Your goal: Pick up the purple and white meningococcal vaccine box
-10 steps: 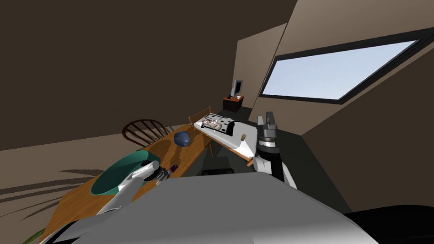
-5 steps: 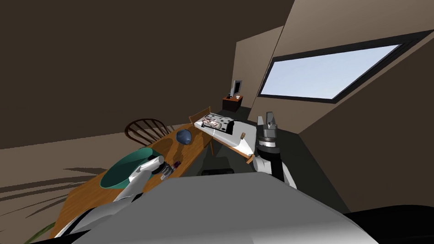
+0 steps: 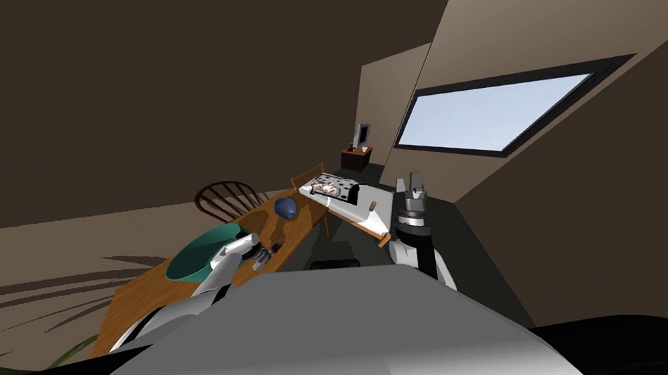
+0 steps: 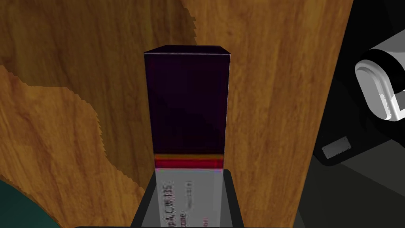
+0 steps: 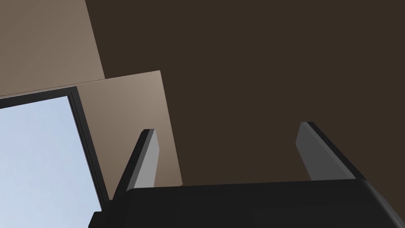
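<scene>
My left gripper (image 4: 189,176) is clamped on the vaccine box (image 4: 186,107). In the left wrist view its fingers (image 4: 147,202) press the box's white lower sides at the bottom middle of the frame. They are mostly cut off by the bottom edge, so I see little more than their tips. The box runs up the middle of the frame: white with print too blurred to read, then a red and orange band, then a purple end so dark it looks almost black. Its underside is hidden, so I cannot tell whether it rests on the wooden table (image 4: 269,99) or hangs clear of it.

In the head view the box (image 3: 275,248) is a tiny dark sliver left of centre, just beyond the left gripper (image 3: 262,257), and its colours are hard to make out there. The teal bowl (image 3: 202,256) sits close beside my forearm, partly covered by it. In the wrist view only a corner of the bowl (image 4: 16,209) shows at lower left.

The table's long edge runs down the right of the wrist frame, just beside the box, with dark floor past it. Ahead of the box lies bare wood. Further up the head view a blue ball (image 3: 285,207) stands well apart.

My right gripper (image 3: 415,182) is raised at centre right, and its fingers (image 5: 146,166) are spread wide with nothing between them.
</scene>
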